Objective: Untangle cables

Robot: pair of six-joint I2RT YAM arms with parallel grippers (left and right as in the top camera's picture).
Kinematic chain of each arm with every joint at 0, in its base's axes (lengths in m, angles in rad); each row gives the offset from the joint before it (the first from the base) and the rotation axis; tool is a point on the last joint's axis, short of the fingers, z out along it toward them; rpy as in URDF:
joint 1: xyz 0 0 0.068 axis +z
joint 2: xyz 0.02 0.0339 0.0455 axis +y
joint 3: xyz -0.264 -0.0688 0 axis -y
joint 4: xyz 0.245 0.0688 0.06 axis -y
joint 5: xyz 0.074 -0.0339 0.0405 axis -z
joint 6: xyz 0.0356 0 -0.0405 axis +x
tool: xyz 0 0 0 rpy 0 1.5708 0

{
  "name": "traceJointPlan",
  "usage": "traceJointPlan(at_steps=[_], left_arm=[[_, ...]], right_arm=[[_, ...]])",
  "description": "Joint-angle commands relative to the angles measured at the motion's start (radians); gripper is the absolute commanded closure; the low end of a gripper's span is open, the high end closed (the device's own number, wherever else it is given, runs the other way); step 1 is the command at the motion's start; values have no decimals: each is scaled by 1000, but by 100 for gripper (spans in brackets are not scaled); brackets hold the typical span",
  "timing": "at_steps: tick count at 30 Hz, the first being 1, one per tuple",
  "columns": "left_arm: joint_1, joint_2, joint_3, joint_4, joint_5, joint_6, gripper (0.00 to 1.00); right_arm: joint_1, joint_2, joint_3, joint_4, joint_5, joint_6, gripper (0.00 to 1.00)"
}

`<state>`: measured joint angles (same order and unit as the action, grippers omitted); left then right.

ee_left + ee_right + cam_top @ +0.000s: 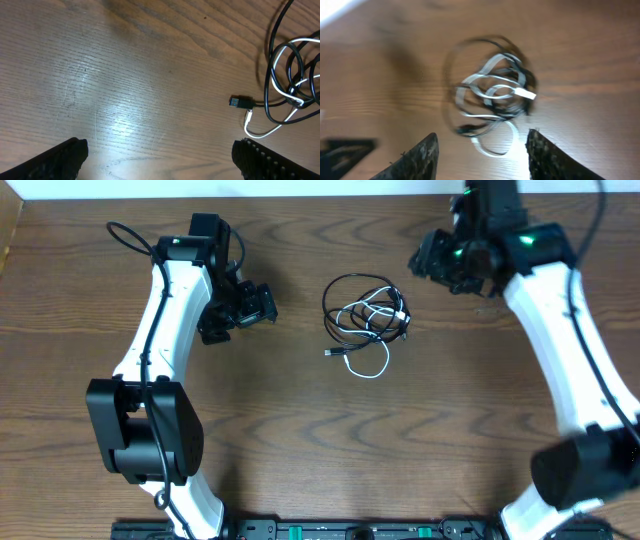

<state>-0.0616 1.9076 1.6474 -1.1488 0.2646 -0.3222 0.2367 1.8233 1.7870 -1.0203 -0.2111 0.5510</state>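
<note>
The cables (367, 320) lie in one black-and-white tangle on the surface (300, 440), near its middle. The left claw (157, 160), at their 9 o'clock, gapes wide and empty; the right claw (480, 157), at 2 o'clock, stands parted, gripping nothing.

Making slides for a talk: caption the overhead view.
Tangled black and white cables lie untouched on the wooden table.

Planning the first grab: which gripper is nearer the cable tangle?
Right, though only slightly. The right gripper hovers just past the far right corner of the cable tangle, which shows between its fingers in its wrist view. The left gripper is farther off on the tangle's left.
</note>
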Motion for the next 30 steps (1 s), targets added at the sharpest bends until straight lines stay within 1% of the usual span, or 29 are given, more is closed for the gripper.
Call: traceJointPlan(at_steps=[1,2,5,8,11,15,17,22,25,27,30], left_arm=[[0,1,-6,-5,8,-13,2],[0,1,-6,-5,8,-13,2],[0,1,-6,-5,8,-13,2],[0,1,-6,-5,8,-13,2],[0,1,-6,-5,8,-13,2],[0,1,-6,-5,8,-13,2],[0,1,-6,-5,8,-13,2],[0,1,-6,-5,8,-13,2],[0,1,-6,-5,8,-13,2],[0,1,-6,-5,8,-13,2],[0,1,-6,-5,8,-13,2]], right_arm=[[10,103,-2,-13,22,-18,53],[12,132,-2,-13,-15,-18,55],[26,227,-2,0,-119,-18,55],[42,302,-2,6,-132,-18,54],[60,358,-2,6,-132,-17,56],[83,401,-2,7,-124,-17,54],[93,412,-2,7,-88,-13,55],[114,427,-2,19,21,40,63],[119,429,-2,55,22,39,64],[121,432,-2,74,22,39,67],[122,444,-2,78,27,39,69]])
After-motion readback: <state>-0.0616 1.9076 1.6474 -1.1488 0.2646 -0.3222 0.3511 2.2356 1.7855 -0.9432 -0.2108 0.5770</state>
